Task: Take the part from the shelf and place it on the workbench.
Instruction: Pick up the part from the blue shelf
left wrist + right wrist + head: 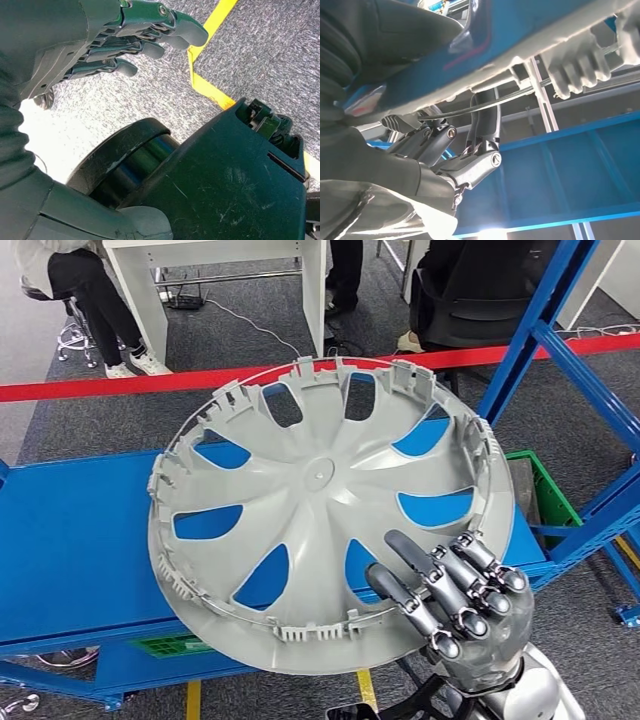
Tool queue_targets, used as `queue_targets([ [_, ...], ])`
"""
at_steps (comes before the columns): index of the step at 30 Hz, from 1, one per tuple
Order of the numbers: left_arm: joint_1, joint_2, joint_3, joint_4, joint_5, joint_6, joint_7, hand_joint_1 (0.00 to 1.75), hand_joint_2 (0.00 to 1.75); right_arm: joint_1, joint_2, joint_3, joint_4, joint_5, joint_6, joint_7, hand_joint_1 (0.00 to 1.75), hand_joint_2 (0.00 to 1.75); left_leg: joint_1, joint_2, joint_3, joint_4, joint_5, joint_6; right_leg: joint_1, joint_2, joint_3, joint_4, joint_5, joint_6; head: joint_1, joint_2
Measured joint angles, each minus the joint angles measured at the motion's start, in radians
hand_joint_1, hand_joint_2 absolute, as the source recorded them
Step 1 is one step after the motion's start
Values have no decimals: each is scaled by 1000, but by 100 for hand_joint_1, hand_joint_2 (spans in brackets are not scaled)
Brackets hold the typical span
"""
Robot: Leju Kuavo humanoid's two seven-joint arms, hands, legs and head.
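The part is a large grey wheel cover with spoke-shaped openings, tilted and raised just above the blue shelf board. My right hand grips its near right rim, with fingers lying over the upper face. From the right wrist view, the cover's ribbed rim runs across above my right hand, whose fingers hook around the edge. My left hand hangs over the grey carpet with its fingers stretched out and nothing in it.
Blue shelf uprights rise at the right, with a green crate beside them. A red barrier tape crosses behind the shelf. People sit by a white table beyond it. A yellow floor line runs below.
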State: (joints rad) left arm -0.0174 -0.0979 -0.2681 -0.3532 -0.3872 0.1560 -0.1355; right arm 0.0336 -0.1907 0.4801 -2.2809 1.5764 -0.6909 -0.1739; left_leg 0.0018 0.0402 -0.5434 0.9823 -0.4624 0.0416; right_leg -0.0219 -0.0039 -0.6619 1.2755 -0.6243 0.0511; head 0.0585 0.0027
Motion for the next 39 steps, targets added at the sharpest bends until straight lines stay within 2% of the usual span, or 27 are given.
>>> queue_targets([
  [1, 0, 0, 0, 0, -1, 0, 2, 0, 175, 0, 0, 0, 0, 0, 0, 2, 175, 175, 1, 0, -3, 5, 0, -1, -2, 0, 14, -20, 23, 3, 0, 0],
  [3, -1, -1, 0, 0, -2, -1, 7, 0, 175, -1, 0, 1, 1, 0, 0, 4, 175, 175, 5, -1, -10, 18, -3, -8, -7, -5, 81, -143, 81, 9, 0, 0],
  [5, -2, 0, 0, 0, -2, -2, 10, 0, 175, -2, 0, 2, 1, 0, 0, 6, 175, 175, 4, -1, -20, 34, -6, -23, -6, -9, 131, -234, 103, 8, 3, 0],
  [7, -3, 1, 1, 0, -4, -3, 11, 0, 175, -3, 0, 5, 2, -1, 0, 9, 175, 175, 1, -2, -29, 44, -2, -37, -1, -5, 133, -242, 100, -2, 5, 0],
  [9, -3, 2, 1, 0, -5, -3, 12, 0, 175, -4, 0, 7, 2, -1, 0, 11, 175, 175, 3, -5, -35, 51, -6, -47, -3, -2, 122, -241, 105, -18, 3, 0],
  [10, -3, 2, 1, 0, -5, -3, 13, 0, 175, -4, 0, 7, 2, -1, 0, 11, 175, 175, 4, -11, -42, 66, -25, -52, -4, -1, 115, -241, 111, -28, 3, 0],
  [12, -3, 2, 1, 0, -6, -4, 14, 0, 175, -5, 0, 7, 2, -1, 0, 12, 175, 175, 6, -26, -70, 152, -101, -60, -3, -1, 99, -242, 124, -46, 0, 0],
  [14, -4, 2, 1, 0, -6, -4, 14, 0, 175, -4, 0, 7, 2, -1, 0, 13, 175, 175, 6, -31, -101, 276, -174, -62, 2, 0, 79, -241, 138, -54, -1, 0],
  [15, -5, 2, 1, 0, -6, -5, 15, 0, 175, -3, 0, 7, 2, -1, 0, 14, 175, 175, 5, -32, -102, 309, -184, -60, 5, 1, 70, -241, 145, -55, -1, 0],
  [16, -5, 2, 1, 0, -7, -5, 16, 0, 175, -2, 0, 7, 2, -1, 0, 15, 175, 175, 5, -32, -86, 307, -174, -55, 8, 2, 62, -241, 152, -56, -1, 0],
  [17, -5, 2, 1, 0, -7, -5, 18, 0, 175, -1, 0, 7, 2, -1, 0, 17, 175, 175, 3, -33, -54, 265, -148, -48, 11, 4, 54, -241, 159, -56, -1, 0],
  [18, -3, 2, 1, 0, -8, -5, 21, 0, 175, 1, 0, 7, 2, -1, 0, 19, 175, 175, 1, -36, -11, 199, -118, -38, 14, 7, 48, -241, 166, -55, 0, 0],
  [20, 0, 5, 1, 0, -8, -5, 25, 0, 175, 3, 0, 7, 2, -1, 0, 21, 175, 175, -6, -45, 65, 67, -90, -21, 16, 10, 37, -241, 180, -50, 0, 0],
  [22, 5, 6, 1, 0, -8, -5, 27, 0, 175, 5, 0, 7, 3, -2, 0, 23, 175, 175, -13, -50, 87, 13, -90, -15, 13, 10, 29, -245, 196, -38, 0, 0],
  [24, 7, 6, 1, 0, -8, -5, 27, 0, 175, 6, 0, 7, 3, -2, 0, 24, 175, 175, -14, -46, 78, 0, -70, -13, 9, 10, 23, -250, 207, -26, 0, 0],
  [25, 7, 5, 1, 0, -8, -5, 27, 0, 175, 6, 0, 7, 3, -2, 0, 24, 175, 175, -12, -43, 72, -6, -58, -10, 9, 10, 16, -243, 193, -22, 1, 0],
  [26, 6, 5, 1, 0, -8, -5, 27, 0, 175, 7, 0, 7, 4, -2, 0, 24, 175, 175, -10, -39, 63, -12, -44, -5, 9, 9, 4, -219, 162, -18, 3, 0],
  [28, 6, 5, 1, 0, -8, -5, 27, 0, 175, 7, 0, 7, 5, -3, 0, 24, 175, 175, -10, -33, 38, -13, -23, 2, 8, 8, -28, -114, 65, -14, 7, 0],
  [29, 6, 5, 1, 0, -8, -5, 27, 0, 175, 8, 0, 7, 6, -3, 0, 24, 175, 175, -11, -30, 23, -11, -13, 2, 7, 8, -40, -48, 29, -11, 8, 0],
  [30, 5, 5, 1, 0, -8, -5, 27, 0, 175, 8, 0, 7, 6, -4, 0, 25, 175, 175, -11, -27, 8, -9, -3, 2, 7, 7, -45, 4, 14, -8, 8, 0],
  [31, 5, 5, 2, 0, -8, -5, 27, 0, 175, 9, 0, 7, 7, -5, 0, 25, 175, 175, -12, -25, -7, -6, 7, 1, 7, 7, -36, 29, 23, -6, 8, 0],
  [32, 4, 5, 2, 0, -8, -5, 27, 0, 175, 9, 0, 7, 8, -5, 0, 25, 175, 175, -11, -23, -22, -2, 15, -1, 7, 6, -11, 17, 50, -4, 8, 0],
  [33, 3, 4, 2, 0, -8, -5, 27, 0, 175, 9, 0, 7, 8, -5, 0, 25, 175, 175, -11, -23, -36, 5, 21, -4, 6, 4, 33, -33, 80, -3, 8, 0],
  [34, 1, 4, 2, 0, -8, -5, 27, 0, 175, 9, 0, 7, 8, -5, 0, 25, 175, 175, -11, -22, -48, 13, 27, -8, 5, 2, 88, -106, 92, -1, 9, 0],
  [36, -2, 4, 2, 0, -8, -5, 27, 0, 175, 8, 0, 7, 8, -5, 0, 25, 175, 175, -14, -23, -65, 30, 36, -18, 7, 0, 179, -239, 78, -6, 10, 0],
  [37, -3, 4, 2, 0, -8, -5, 27, 0, 175, 8, 0, 7, 8, -5, 0, 24, 175, 175, -16, -23, -70, 35, 43, -22, 8, 1, 195, -270, 64, -10, 11, 0],
  [39, -3, 5, 2, 0, -8, -4, 27, 0, 175, 10, 0, 7, 9, -4, 0, 24, 175, 175, -15, -24, -78, 39, 54, -31, 9, 1, 185, -277, 66, -23, 12, 0],
])
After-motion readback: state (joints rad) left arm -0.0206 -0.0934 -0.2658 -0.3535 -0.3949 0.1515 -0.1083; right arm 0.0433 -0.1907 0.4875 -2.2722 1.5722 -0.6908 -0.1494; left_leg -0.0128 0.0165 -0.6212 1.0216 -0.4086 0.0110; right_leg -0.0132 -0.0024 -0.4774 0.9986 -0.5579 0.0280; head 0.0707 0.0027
